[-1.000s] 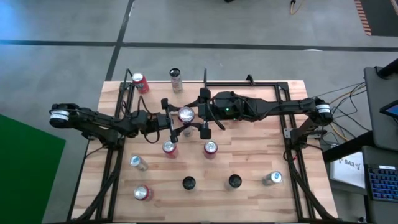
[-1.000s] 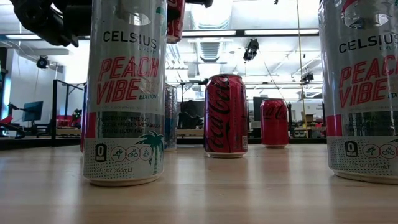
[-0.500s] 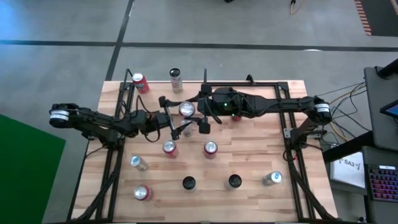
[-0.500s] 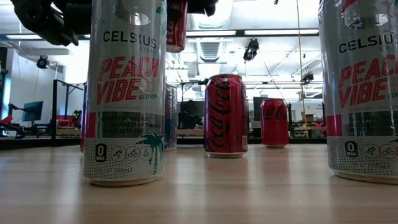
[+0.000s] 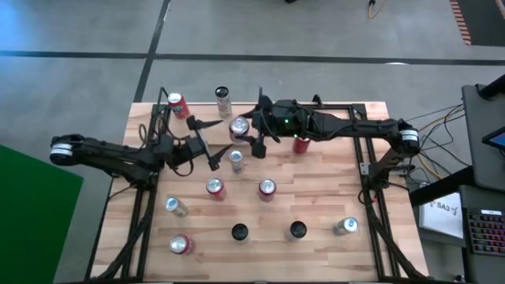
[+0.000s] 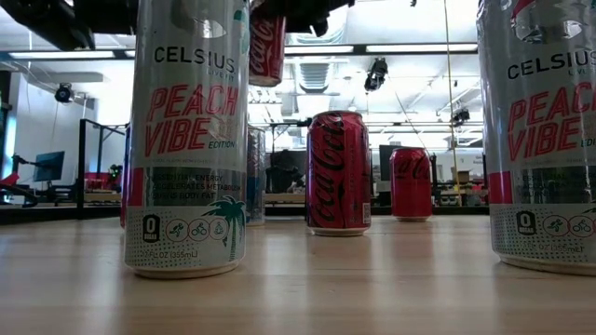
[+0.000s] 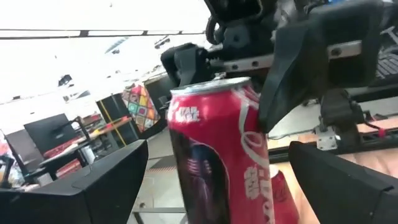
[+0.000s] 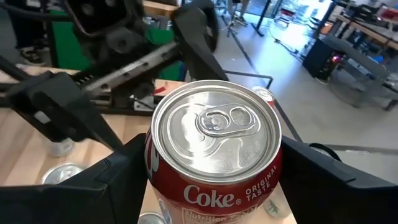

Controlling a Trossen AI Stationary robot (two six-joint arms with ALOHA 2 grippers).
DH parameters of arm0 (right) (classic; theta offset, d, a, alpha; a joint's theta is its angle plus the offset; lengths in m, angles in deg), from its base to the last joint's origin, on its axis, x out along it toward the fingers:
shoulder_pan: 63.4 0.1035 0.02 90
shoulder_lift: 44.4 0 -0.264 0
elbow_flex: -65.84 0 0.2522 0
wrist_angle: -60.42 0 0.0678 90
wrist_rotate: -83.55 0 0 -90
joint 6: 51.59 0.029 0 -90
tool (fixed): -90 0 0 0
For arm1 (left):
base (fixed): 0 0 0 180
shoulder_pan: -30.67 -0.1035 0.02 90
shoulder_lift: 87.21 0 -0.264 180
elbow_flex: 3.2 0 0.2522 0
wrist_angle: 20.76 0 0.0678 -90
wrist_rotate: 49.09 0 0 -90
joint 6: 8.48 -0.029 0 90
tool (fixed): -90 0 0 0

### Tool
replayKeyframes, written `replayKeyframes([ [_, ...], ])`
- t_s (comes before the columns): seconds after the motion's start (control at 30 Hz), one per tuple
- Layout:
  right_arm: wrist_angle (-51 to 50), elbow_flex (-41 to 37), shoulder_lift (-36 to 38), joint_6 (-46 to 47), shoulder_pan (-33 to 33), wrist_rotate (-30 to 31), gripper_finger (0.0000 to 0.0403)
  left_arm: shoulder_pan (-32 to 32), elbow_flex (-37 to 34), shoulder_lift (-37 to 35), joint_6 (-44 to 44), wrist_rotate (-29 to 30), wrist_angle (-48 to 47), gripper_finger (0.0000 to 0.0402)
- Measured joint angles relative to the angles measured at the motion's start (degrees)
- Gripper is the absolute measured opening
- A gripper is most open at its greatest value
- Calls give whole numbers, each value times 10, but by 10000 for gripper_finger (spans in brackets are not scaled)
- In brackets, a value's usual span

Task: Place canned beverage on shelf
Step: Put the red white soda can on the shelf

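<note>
Grey concrete floor surrounds the light wood plank counter [image 5: 316, 197], which fills the middle of your high view. Near its upper edge you have the right pincer [image 5: 246, 132] clamped on a red Coca-Cola can with a silver top [image 5: 238, 127], lifted clear of the boards; in the low view that can [image 6: 266, 46] hangs at the top of the frame, above the standing cans. Your right wrist view shows the can's lid [image 8: 214, 129] between the 2 dark fingers [image 8: 112, 186], label reading "Coke Original".

Your left pincer [image 5: 203, 143] sits just left of the held can, jaws spread wide and empty, the upper finger pointing right and the lower one to the upper right. Its wrist view looks straight at the red can [image 7: 221, 155] gripped by the other arm, with the left arm's own fingers [image 7: 87, 186] far apart on either side and not touching it.

The shelf [image 5: 339, 106], a light wood board, runs along the upper edge of the counter in the high view, with 1 black upright rod [image 5: 259, 95] just above the held can. A second red can [image 5: 301, 144] stands right of the pincer, partly under the right arm.

Elsewhere on the counter you can see a small silver can [image 5: 235, 160] just below the held one, 2 silver-topped red cans [image 5: 267, 188] mid-counter, and a tall white Celsius Peach Vibe can [image 6: 191, 140] close to the low camera.
</note>
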Motion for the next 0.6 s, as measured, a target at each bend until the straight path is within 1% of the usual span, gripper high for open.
replayKeyframes([
  [0.17,32,0,-16,13,-24,-7,284,0,0,-51,0,0,-23,373],
  [0.43,66,0,-56,33,-76,-50,284,0,-1,-132,-19,-1,-28,374],
  [0.6,67,1,-91,61,-95,-49,284,0,-1,-162,-39,0,-35,374],
])
